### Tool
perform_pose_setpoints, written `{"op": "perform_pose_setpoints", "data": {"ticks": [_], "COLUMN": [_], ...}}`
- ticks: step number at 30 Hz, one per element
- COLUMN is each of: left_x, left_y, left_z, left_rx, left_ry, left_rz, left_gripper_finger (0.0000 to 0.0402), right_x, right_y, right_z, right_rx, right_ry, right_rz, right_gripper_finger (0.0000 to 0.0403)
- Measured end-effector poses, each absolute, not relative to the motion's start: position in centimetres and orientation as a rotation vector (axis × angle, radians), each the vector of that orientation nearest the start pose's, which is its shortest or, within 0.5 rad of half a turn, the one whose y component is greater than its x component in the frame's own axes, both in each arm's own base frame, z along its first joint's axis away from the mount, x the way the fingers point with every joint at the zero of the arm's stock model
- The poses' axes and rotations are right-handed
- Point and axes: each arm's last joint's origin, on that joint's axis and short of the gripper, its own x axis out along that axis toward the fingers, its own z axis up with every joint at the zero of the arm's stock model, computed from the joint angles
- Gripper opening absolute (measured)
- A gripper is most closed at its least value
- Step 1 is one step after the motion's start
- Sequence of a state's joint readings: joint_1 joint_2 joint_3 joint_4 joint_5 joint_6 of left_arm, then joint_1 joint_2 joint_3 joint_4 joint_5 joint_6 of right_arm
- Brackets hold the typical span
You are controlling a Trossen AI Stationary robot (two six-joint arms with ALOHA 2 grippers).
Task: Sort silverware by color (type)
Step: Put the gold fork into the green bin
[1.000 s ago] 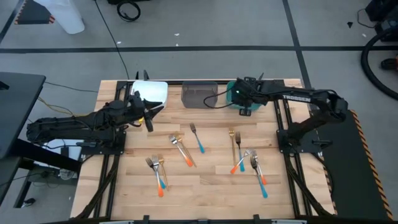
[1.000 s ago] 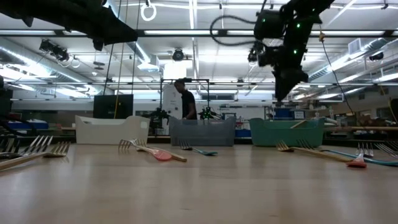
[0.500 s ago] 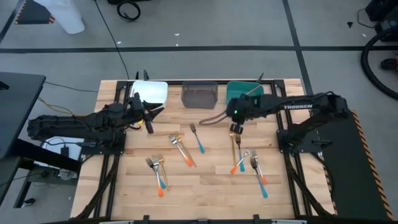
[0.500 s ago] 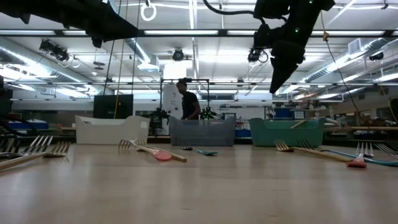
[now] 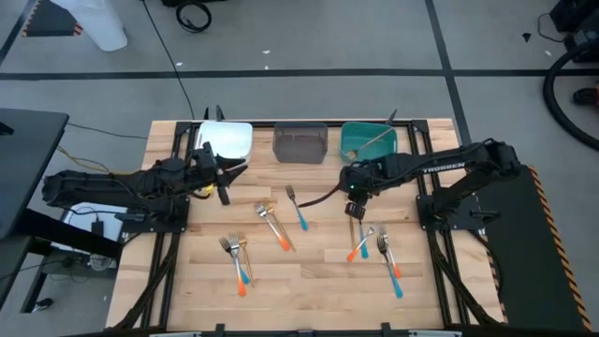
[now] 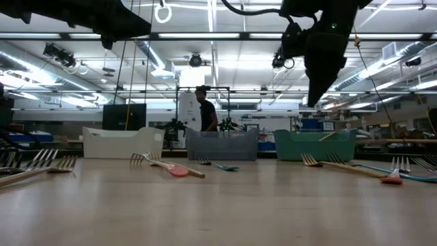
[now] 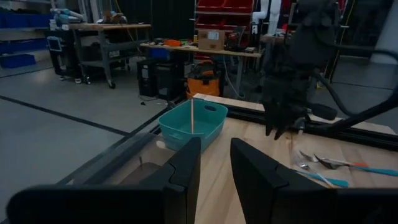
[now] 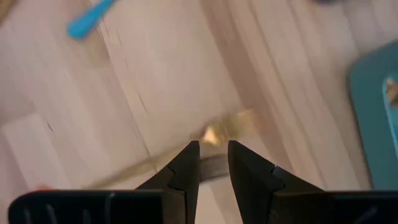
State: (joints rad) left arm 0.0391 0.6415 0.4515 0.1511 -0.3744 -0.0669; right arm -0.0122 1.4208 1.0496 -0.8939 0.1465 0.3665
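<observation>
Even, bright overhead light falls on the wooden table in the high view, casting only short, soft shadows beside the arms. In the low view, ceiling strip lights glare white and turn the arms into dark silhouettes, while the near tabletop is soft. The right wrist view is blurred beyond the gripper fingers. The left wrist view is dimmer, its near fingers out of focus.
</observation>
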Motion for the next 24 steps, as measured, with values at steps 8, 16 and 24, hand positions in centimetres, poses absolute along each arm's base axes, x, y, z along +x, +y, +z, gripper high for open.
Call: {"op": "perform_pose_setpoints", "data": {"ticks": [8, 16, 24], "left_x": [15.4, 15.4, 15.4], "left_y": [1.7, 1.7, 1.7], "left_z": [27.1, 27.1, 27.1], "left_rx": [-0.060, -0.060, -0.060], "left_ry": [0.024, 0.022, 0.023], "left_rz": [0.415, 0.415, 0.415], "left_gripper_finger": [0.0095, 0.0095, 0.0095], "right_x": [25.1, 26.5, 29.3], "right_y": [-0.4, 0.4, 1.6], "right_z": [23.7, 22.3, 18.9], "right_rx": [0.295, 0.478, 0.519], "right_ry": [1.327, 1.290, 1.356], "right_rz": [-0.323, -0.451, -0.535], "right_gripper_finger": [0.0094, 0.0095, 0.0095]}}
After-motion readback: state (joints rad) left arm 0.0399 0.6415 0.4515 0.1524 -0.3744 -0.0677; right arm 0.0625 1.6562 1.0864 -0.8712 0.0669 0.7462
